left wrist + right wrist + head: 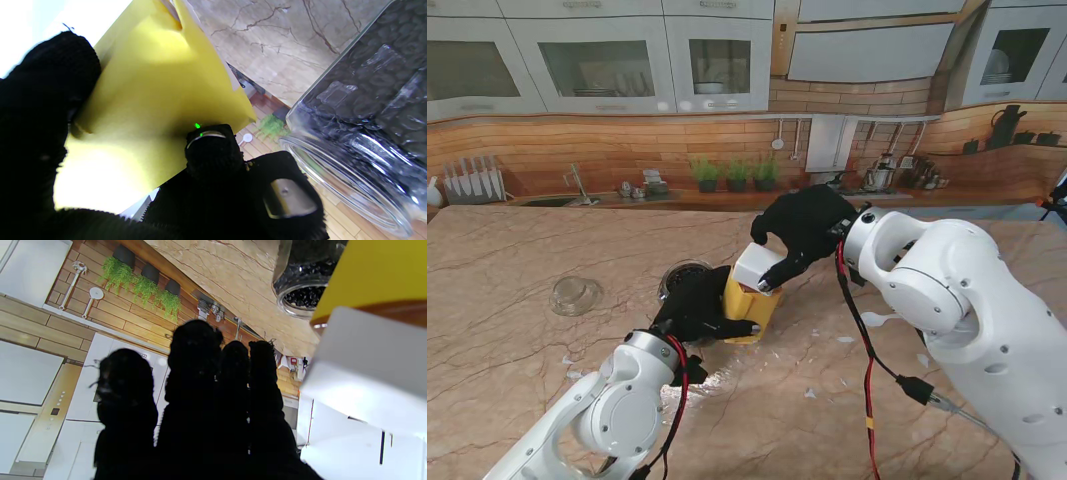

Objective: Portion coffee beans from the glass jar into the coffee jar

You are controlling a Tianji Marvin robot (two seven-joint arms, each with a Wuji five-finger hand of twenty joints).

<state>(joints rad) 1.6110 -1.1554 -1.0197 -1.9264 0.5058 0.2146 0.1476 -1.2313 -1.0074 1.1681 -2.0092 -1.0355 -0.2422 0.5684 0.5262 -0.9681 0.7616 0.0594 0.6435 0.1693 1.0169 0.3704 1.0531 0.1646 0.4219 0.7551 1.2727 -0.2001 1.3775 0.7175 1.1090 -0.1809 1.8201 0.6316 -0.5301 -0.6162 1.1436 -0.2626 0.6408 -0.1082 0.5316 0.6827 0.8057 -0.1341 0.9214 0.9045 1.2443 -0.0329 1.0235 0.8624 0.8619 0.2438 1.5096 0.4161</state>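
Observation:
The yellow coffee jar is held tilted above mid-table, and my left hand is shut around its side. A white lid sits tilted at the jar's top. My right hand reaches over from the right and grips the lid, one finger down its right edge and the others curled over its far side. The glass jar, open and dark with coffee beans, stands just behind my left hand, partly hidden by it.
A round glass lid lies on the marble table to the left of the jars. Small white smears mark the table on the right, near my right forearm. A red and black cable hangs along the right arm.

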